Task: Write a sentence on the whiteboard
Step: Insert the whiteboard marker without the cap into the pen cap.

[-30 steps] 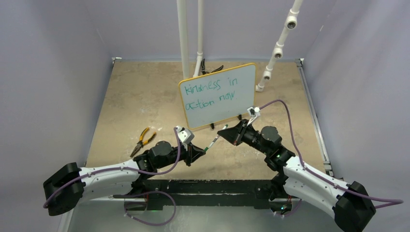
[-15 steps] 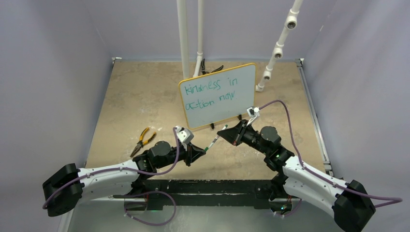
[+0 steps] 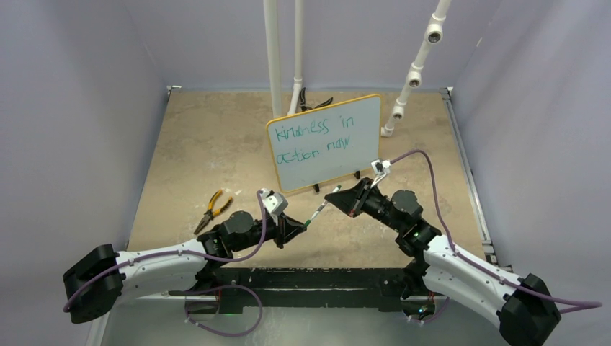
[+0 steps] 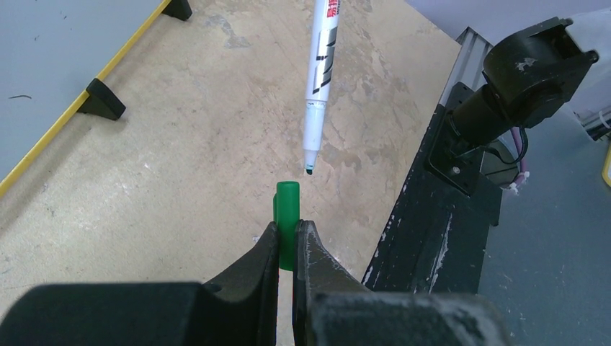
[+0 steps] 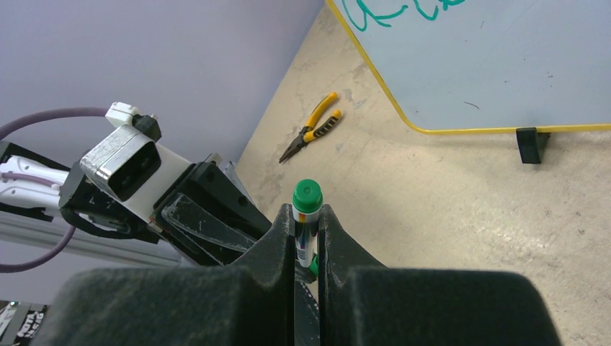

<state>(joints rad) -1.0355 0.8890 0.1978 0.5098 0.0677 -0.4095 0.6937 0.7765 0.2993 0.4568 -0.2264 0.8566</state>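
Note:
The whiteboard [image 3: 328, 164] with a yellow-orange frame stands tilted at mid-table. The sentence [image 3: 315, 137], in teal, reads "kindness in action now". My right gripper [image 3: 337, 196] is shut on a white marker pen [image 3: 321, 208], green-ended in the right wrist view [image 5: 305, 209]. My left gripper [image 3: 302, 223] is shut on the green cap [image 4: 287, 216]. In the left wrist view the bare marker [image 4: 318, 79] tip points down at the cap's open end, a small gap apart. The board's lower corner also shows in the right wrist view [image 5: 504, 65].
Yellow-handled pliers [image 3: 210, 209] lie on the table left of my left gripper. White PVC pipes [image 3: 274, 58] stand behind the board, and another [image 3: 414, 72] at the back right. A dark tool [image 3: 313, 103] lies behind the board. Grey walls enclose the table.
My right arm has shifted very slightly with the marker. The left gripper, cap and board have stayed put.

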